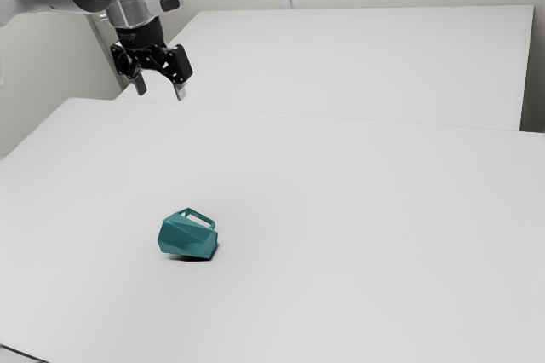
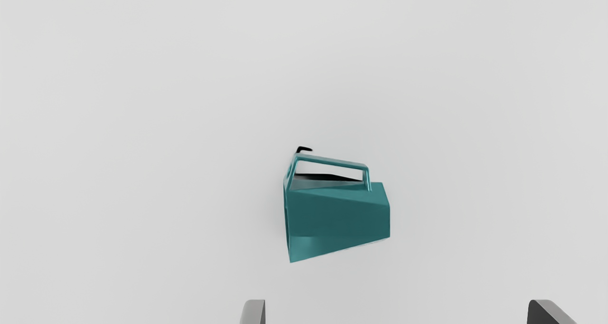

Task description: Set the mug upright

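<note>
A teal faceted mug (image 1: pixel 187 237) lies on its side on the white table, its handle leaning upward and its narrower base toward the exterior view's right. My gripper (image 1: pixel 161 92) hangs high above the table, well away from the mug, toward the far side in the exterior view. In the wrist view the mug (image 2: pixel 337 214) lies beyond the fingertips, handle along one side; its inside is hidden. The gripper (image 2: pixel 396 312) is open, its two fingers wide apart with nothing between them.
The white tabletop (image 1: pixel 366 235) stretches around the mug. Behind it in the exterior view stands another white surface (image 1: pixel 366 65), with pale walls beyond. A thin dark line (image 1: pixel 24 353) crosses the near left corner.
</note>
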Robot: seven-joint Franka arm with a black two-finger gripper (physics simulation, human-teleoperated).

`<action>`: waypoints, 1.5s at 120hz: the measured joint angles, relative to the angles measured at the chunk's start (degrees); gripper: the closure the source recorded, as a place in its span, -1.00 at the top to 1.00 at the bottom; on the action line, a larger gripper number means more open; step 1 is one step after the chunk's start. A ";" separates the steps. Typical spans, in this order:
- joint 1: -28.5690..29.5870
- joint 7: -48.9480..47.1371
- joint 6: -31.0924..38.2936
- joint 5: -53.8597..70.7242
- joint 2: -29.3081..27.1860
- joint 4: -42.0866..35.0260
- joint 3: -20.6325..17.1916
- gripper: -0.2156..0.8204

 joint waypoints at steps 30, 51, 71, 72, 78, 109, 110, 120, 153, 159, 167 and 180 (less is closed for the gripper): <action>1.35 0.11 -0.13 -0.41 -0.66 0.01 0.16 0.58; 2.82 1.27 0.02 -4.57 -1.51 -1.51 0.66 0.58; 4.94 2.80 1.29 -9.13 -4.29 -6.14 1.05 0.58; 5.19 2.89 1.40 -9.29 -4.45 -6.43 1.06 0.58; 7.45 3.59 2.23 -10.38 -5.35 -8.42 1.07 0.58; 16.66 11.00 8.44 -24.30 -7.32 -22.18 2.57 0.58; 16.79 11.47 8.68 -25.19 -7.33 -22.83 2.72 0.58; 18.86 16.27 10.83 -32.74 -7.37 -27.78 3.42 0.58; 21.86 31.26 16.36 -45.12 -7.01 -37.33 3.69 0.58; 22.34 33.76 16.99 -45.80 -6.92 -38.08 3.69 0.58; 22.71 37.28 17.64 -46.36 -6.88 -39.03 3.70 0.58; 23.12 42.50 18.39 -46.94 -6.87 -40.85 3.70 0.58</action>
